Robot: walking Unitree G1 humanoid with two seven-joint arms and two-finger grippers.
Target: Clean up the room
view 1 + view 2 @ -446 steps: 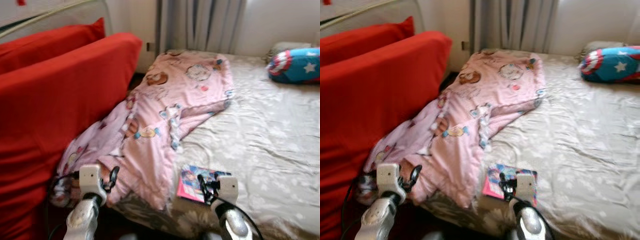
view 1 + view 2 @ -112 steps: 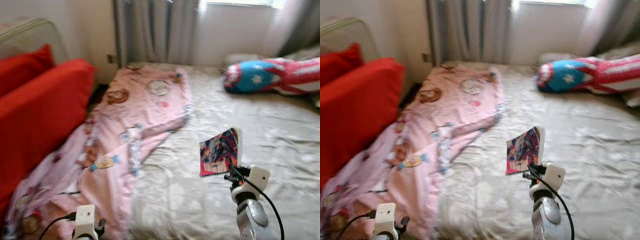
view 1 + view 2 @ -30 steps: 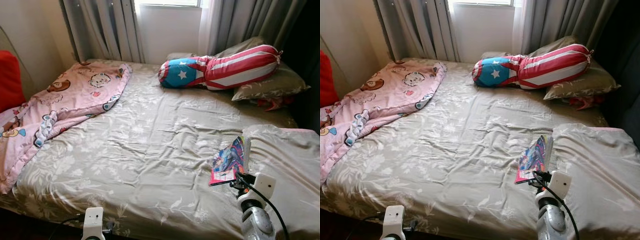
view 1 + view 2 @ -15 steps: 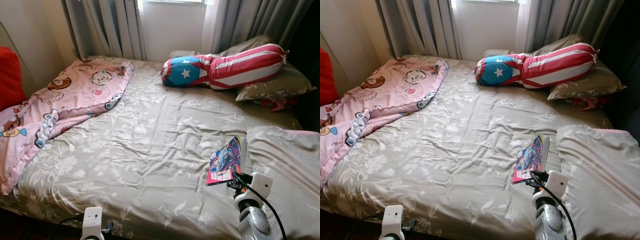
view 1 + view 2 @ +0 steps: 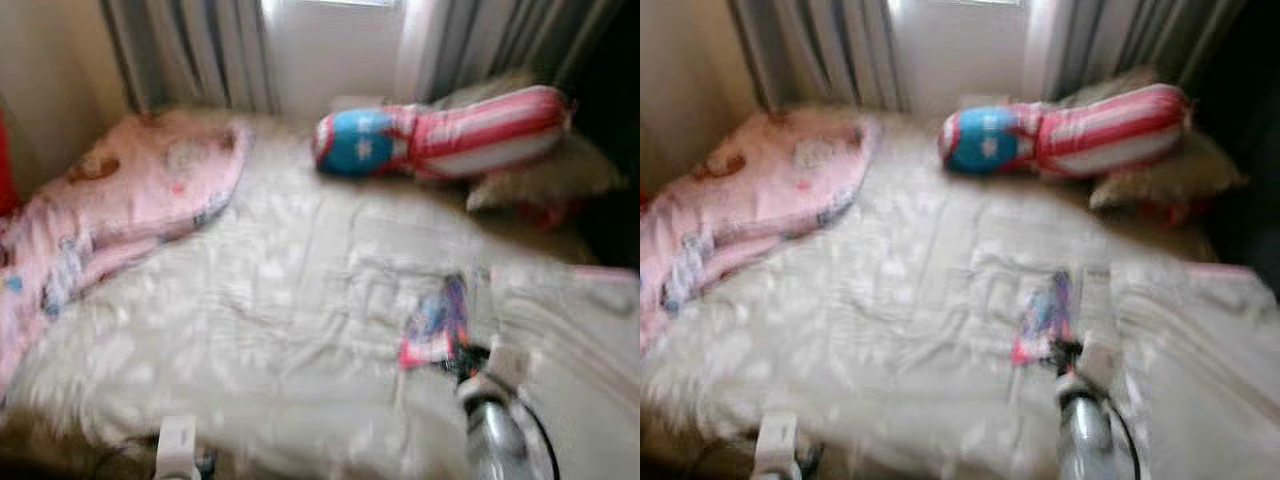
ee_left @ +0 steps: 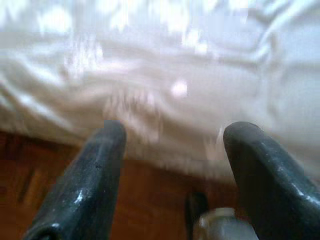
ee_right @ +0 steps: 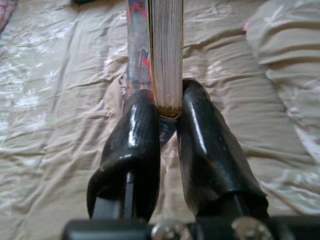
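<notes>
My right gripper [image 7: 167,112] is shut on a colourful book [image 7: 159,47], pinching its lower edge so it stands upright above the bed. In the blurred eye views the book [image 5: 435,325] hangs over the bed's right side, in front of my right arm [image 5: 490,425]. My left gripper [image 6: 172,145] is open and holds nothing, low at the near edge of the mattress, above wooden floor. The left arm [image 5: 178,448] sits at the bottom left of the eye view.
The bed [image 5: 270,300] has a beige floral sheet. A pink cartoon blanket [image 5: 110,200] lies bunched on its left side. A red, white and blue bolster [image 5: 440,130] and grey pillows [image 5: 545,180] lie at the head, under curtains [image 5: 190,50]. A folded beige blanket [image 5: 590,320] lies right of the book.
The eye views have gone blurry and shifted slightly as the camera moves. The book lay flat on the bed earlier; now it is pinched in my right gripper and lifted.
</notes>
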